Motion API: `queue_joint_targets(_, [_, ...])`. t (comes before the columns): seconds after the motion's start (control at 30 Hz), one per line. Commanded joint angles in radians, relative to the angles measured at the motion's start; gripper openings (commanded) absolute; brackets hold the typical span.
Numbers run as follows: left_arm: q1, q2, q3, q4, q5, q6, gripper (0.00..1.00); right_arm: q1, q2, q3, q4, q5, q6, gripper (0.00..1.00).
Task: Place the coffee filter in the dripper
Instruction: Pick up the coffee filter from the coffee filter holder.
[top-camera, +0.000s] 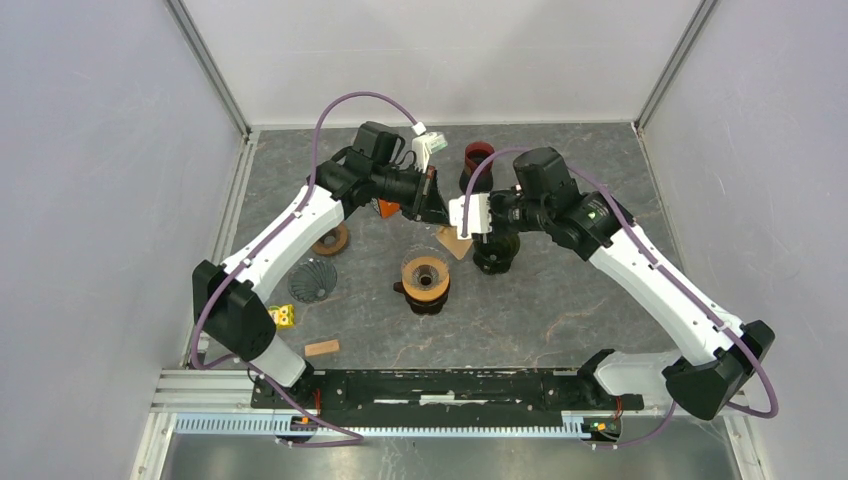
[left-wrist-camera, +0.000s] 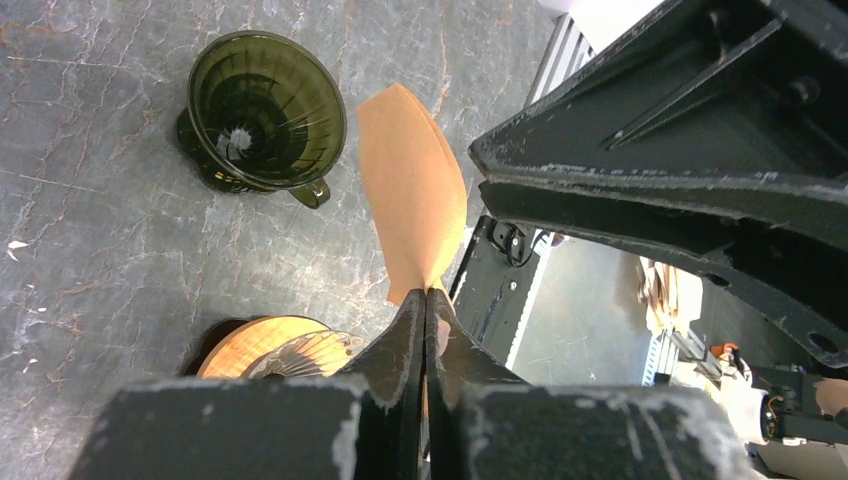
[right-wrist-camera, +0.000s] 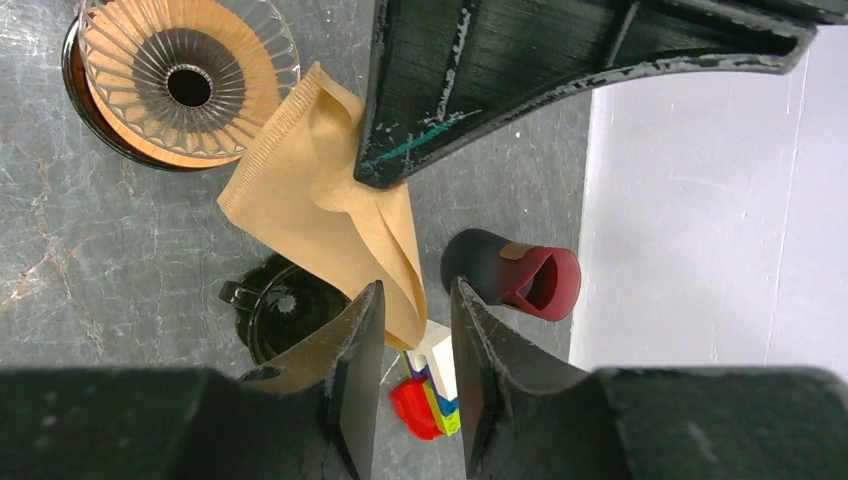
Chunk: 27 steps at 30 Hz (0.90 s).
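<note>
The brown paper coffee filter (left-wrist-camera: 410, 190) hangs in the air, and my left gripper (left-wrist-camera: 428, 292) is shut on its lower corner. From above, the filter (top-camera: 455, 241) sits between both grippers. My right gripper (right-wrist-camera: 412, 300) is open, its jaws either side of the filter's (right-wrist-camera: 320, 210) folded end with a gap showing. Below stand a clear ribbed dripper on an orange base (right-wrist-camera: 188, 80) and a dark dripper (right-wrist-camera: 285, 315). From above, the orange-based dripper (top-camera: 425, 275) is just in front of the filter, and the dark one (top-camera: 495, 255) lies under my right gripper (top-camera: 472, 232).
A dark red cup (top-camera: 478, 157) stands behind the grippers. A grey ribbed dripper (top-camera: 313, 279) and a brown one (top-camera: 330, 240) sit at the left. Coloured toy bricks (right-wrist-camera: 425, 395), a yellow piece (top-camera: 284, 316) and a wooden block (top-camera: 322, 348) lie on the table.
</note>
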Motion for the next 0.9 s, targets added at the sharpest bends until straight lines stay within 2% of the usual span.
queue_joint_targets(0.0, [0.004,-0.001,0.036,0.052,0.049,-0.068,0.02,0.017,-0.022,0.001,0.000,0.021,-0.020,0.35])
queue_joint_targets(0.43, [0.005,0.007,0.027,0.064,0.062,-0.091,0.02,0.035,-0.035,-0.029,0.004,0.047,-0.028,0.30])
queue_joint_targets(0.87, [0.005,0.015,0.023,0.064,0.075,-0.097,0.02,0.059,-0.016,-0.027,0.014,0.090,-0.043,0.29])
